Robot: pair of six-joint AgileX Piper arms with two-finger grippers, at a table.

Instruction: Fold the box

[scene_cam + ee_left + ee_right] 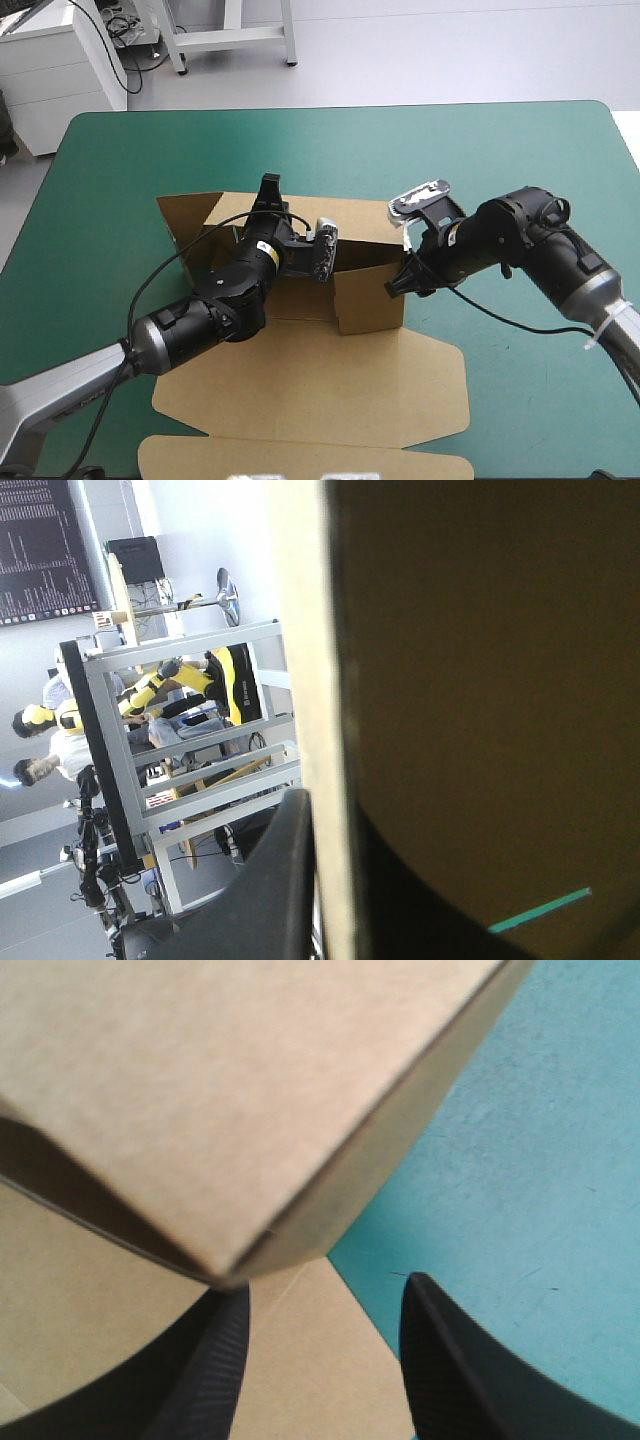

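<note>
The brown box (300, 390) lies mid-table, its back and side walls raised and its lid flat toward the near edge. My left gripper (268, 186) reaches over the back wall from inside the box. In the left wrist view the wall's pale edge (322, 680) runs between the two black fingers (275, 890), which pinch it. My right gripper (398, 284) sits at the outer right corner of the raised walls (370, 296). In its own view the gripper (325, 1360) is open, the box corner (225, 1260) just ahead of it and a flat flap (300, 1360) beneath.
The teal-green cover (500, 150) surrounds the box on the far side and to the right. The lid's front flap (300, 462) reaches the table's near edge.
</note>
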